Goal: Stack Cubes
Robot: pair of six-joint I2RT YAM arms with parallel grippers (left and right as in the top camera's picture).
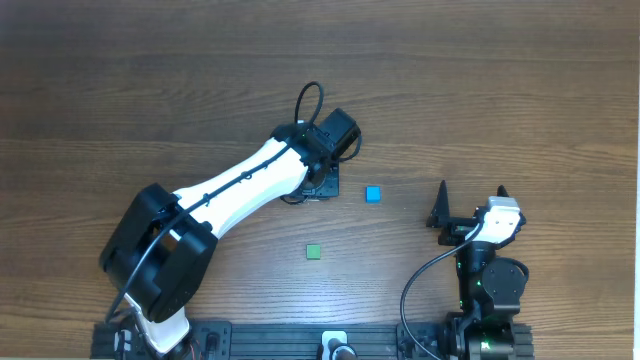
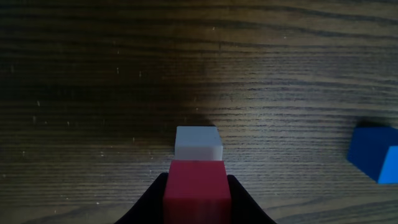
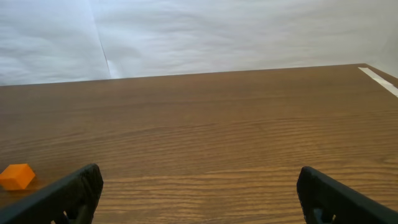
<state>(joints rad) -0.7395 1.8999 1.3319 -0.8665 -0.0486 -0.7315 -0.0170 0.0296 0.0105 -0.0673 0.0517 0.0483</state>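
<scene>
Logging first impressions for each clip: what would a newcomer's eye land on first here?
The left claw, at the table's middle, grips a red cube, with a white cube on the wood just past it. A blue cube lies toward the right arm's side and a green cube nearer the bases, while the right claw sits open at the right.
</scene>
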